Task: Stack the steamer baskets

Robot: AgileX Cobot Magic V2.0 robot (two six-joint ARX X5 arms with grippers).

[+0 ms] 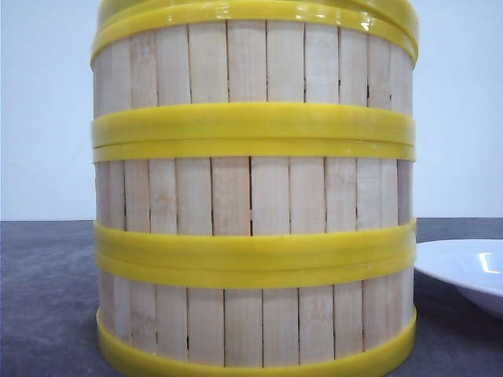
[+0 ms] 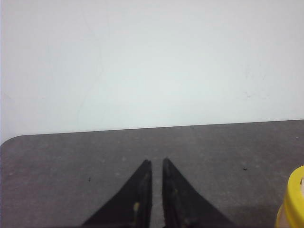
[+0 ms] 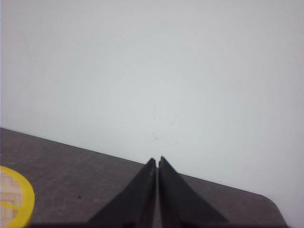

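The steamer baskets [image 1: 253, 196] stood as a stack of three, one upon another, filling most of the front view from about 9 o'clock across to 3 o'clock; their pale vertical slats ran between thick yellow rims, and the paired rims met closely at both joints. The lowest basket sat on the dark grey surface [image 1: 47, 298], and a further yellow rim [image 1: 259, 11] showed at 12 o'clock, cut off by the frame, so what it belonged to could not be told. Moving rightward, a white plate [image 1: 468, 275] lay on the surface at roughly 4 o'clock, just beside the stack but apart from it, only partly in view. Behind everything rose a plain white wall [image 1: 456, 110]. In the left wrist view, the left gripper [image 2: 156, 164] hung above bare surface with its black fingers [image 2: 140, 194] drawn nearly together, a thin slit between them, holding nothing; a yellow-rimmed edge [image 2: 294, 199] of a basket showed at the frame's border. In the right wrist view, the right gripper [image 3: 156, 161] had its fingers [image 3: 178, 199] pressed together and empty, with a yellow-rimmed woven piece [image 3: 14, 199] at the frame's edge.
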